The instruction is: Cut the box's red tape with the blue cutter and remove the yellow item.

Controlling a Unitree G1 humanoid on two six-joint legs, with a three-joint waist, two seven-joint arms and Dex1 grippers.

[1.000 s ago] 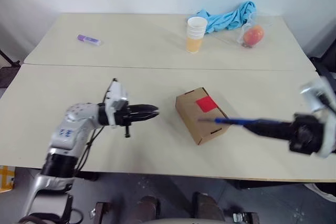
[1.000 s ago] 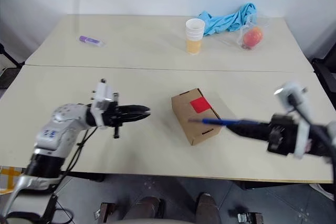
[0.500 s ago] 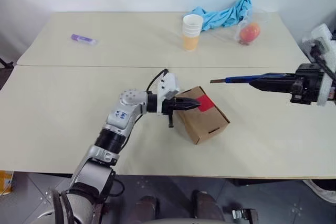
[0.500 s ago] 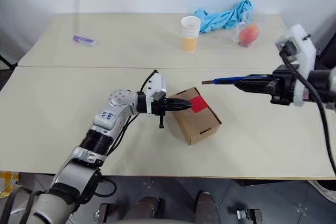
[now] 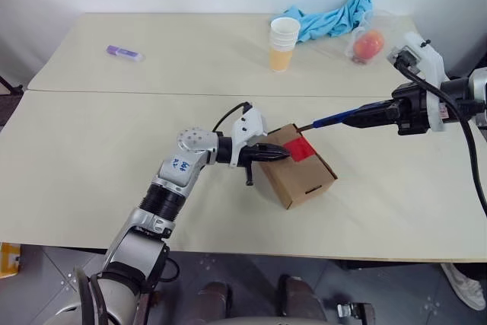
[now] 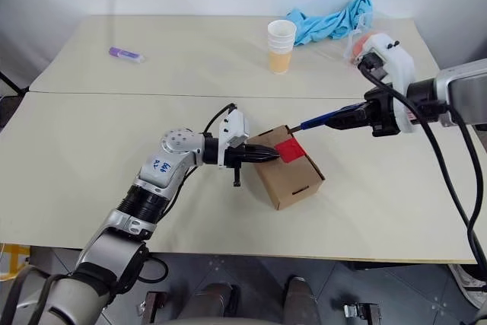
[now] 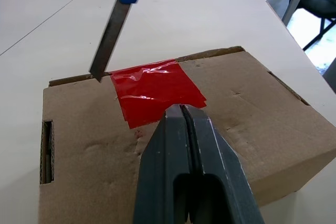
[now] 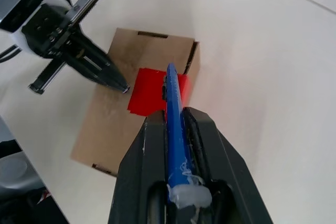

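The box (image 5: 304, 176) lies near the table's middle, its red tape (image 5: 301, 148) on top. My left gripper (image 5: 284, 154) is shut, and its tips (image 7: 181, 110) press on the box top at the tape's edge. My right gripper (image 5: 383, 115) is shut on the blue cutter (image 5: 342, 119), which reaches in from the right. The cutter's blade (image 7: 107, 40) has its tip at the box's far top edge, just beside the tape. Down the right wrist view, the cutter (image 8: 175, 114) points at the tape (image 8: 152, 95). The yellow item is hidden.
At the back of the far table stand a stack of white and orange paper cups, a blue cloth (image 5: 335, 17) and a red-orange fruit in clear plastic (image 5: 367, 46). A purple marker (image 5: 124, 52) lies at the back left.
My left gripper moved right from the bare table onto the box top and stayed there. My right gripper swung the cutter from the box's near side to its far edge.
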